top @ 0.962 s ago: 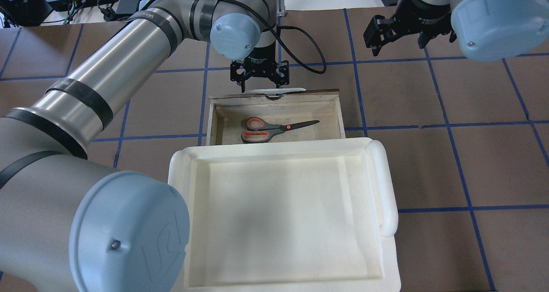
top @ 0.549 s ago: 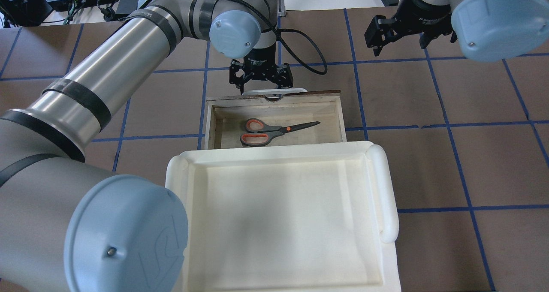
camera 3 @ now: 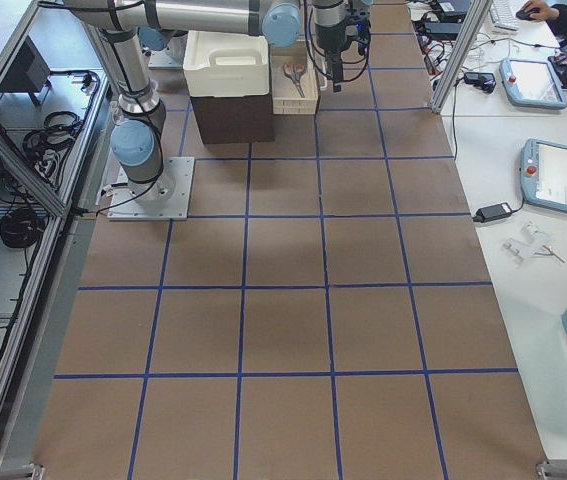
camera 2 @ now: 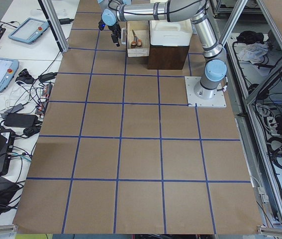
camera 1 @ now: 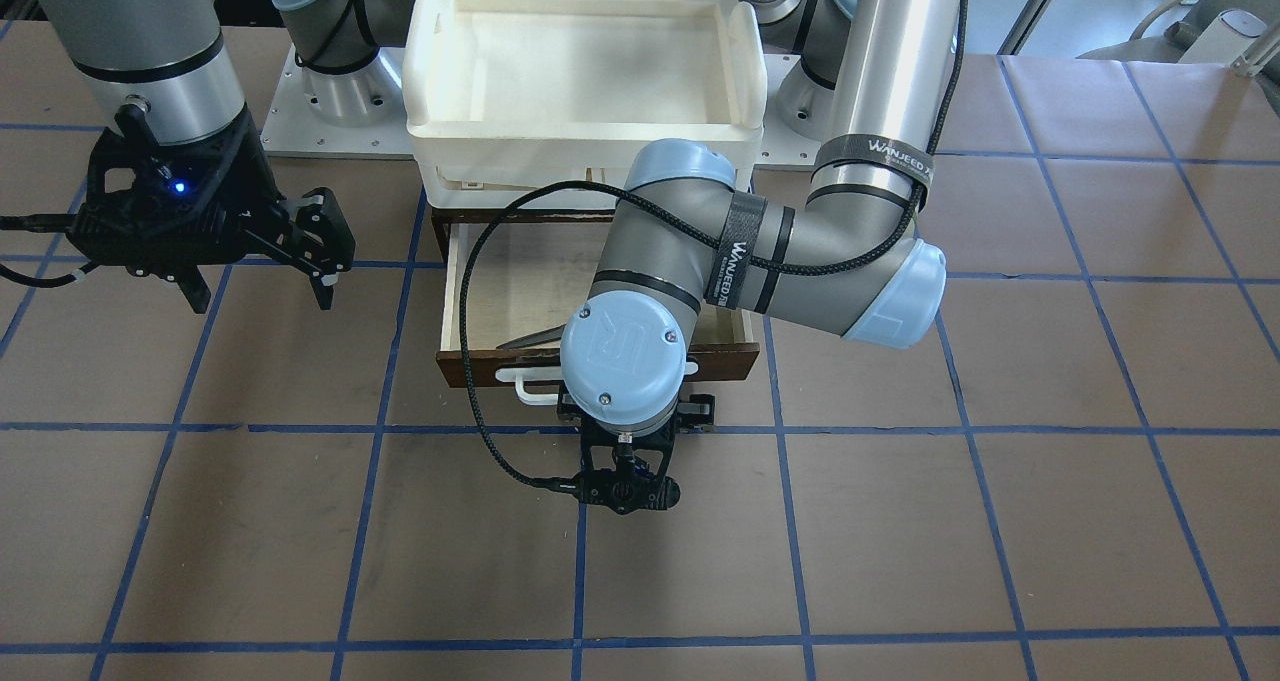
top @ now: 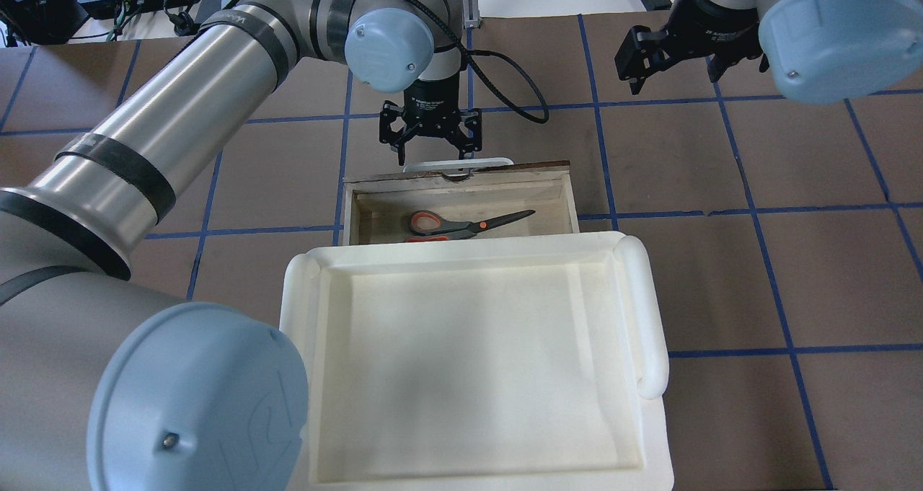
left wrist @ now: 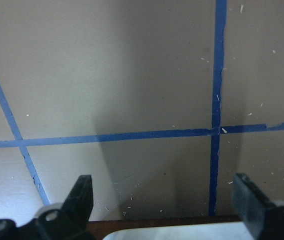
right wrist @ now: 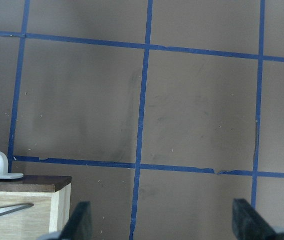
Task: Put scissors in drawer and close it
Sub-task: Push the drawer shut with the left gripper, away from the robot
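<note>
The scissors [top: 461, 224], grey handles lined orange, lie inside the wooden drawer [top: 570, 195], partly hidden under the white bin. The drawer is partly open, with its dark brown front [camera 1: 720, 361] and white bar handle [top: 458, 164] facing away from the robot. My left gripper [top: 436, 148] is open and empty, pointing down just beyond the handle; its fingers [left wrist: 81, 195] are not around the handle [left wrist: 182, 232]. My right gripper [top: 674, 69] is open and empty, hovering over the table to the drawer's right. Its wrist view shows the drawer corner [right wrist: 26, 197] and a blade tip [right wrist: 6, 210].
A white plastic tray-like bin [top: 649, 318] sits on top of the dark cabinet [camera 2: 168, 57] that holds the drawer. Brown table surface with blue tape grid [top: 750, 210] lies around it. Cables and tablets lie off the table's far edge.
The drawer has slid back toward the cabinet, so more of the scissors is hidden under the bin. My left gripper has followed the handle. The right arm has barely moved.
</note>
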Robot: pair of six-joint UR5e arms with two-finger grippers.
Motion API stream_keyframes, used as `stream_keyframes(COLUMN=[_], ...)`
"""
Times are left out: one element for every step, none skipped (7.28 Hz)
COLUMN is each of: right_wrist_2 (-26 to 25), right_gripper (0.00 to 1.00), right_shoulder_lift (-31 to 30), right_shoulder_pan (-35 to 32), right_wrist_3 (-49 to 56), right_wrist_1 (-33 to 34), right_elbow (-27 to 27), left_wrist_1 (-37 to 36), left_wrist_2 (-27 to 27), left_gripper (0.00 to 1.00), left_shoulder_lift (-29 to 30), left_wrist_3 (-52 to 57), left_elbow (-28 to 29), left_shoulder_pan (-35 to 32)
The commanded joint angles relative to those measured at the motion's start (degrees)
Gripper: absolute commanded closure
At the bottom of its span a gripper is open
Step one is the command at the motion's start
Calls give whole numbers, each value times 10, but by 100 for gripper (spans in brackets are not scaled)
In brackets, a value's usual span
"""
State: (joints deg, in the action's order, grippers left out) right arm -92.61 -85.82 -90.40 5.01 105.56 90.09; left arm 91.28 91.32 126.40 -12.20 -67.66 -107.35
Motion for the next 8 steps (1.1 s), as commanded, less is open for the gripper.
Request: stream_keyframes(right_wrist_2=[0,0,0,1,2,10,13,28], right_gripper=[0,0,0,0,0,0,0,0], right_shoulder_lift=[0,0,0,0,0,-5,-8,-8], right_shoulder_pan=[1,1,1,5,9,9,8,6], right_wrist_3=[0,0,0,2,10,10,9,8], right_wrist_1=[-1,1,0,1,-4,-56,-73,-74], right_elbow=[0,0,0,0,0,-1,-2,-2], left_wrist_1=[3,13,13,14,14,14,20,37], left_wrist_2=[0,0,1,1,1,1,1,1], left_gripper=[0,0,0,0,0,0,0,0], left_shoulder_lift=[-11,-17,-20,-26,-32,-39,-49,-59], left_wrist_3=[1,2,2,2,2,2,1,-1], left_elbow=[-3,-5,-15,-24,-33,-42,-54,-60], left_shoulder_pan=[-1,-1,-1,-1,-1,-1,-1,-1])
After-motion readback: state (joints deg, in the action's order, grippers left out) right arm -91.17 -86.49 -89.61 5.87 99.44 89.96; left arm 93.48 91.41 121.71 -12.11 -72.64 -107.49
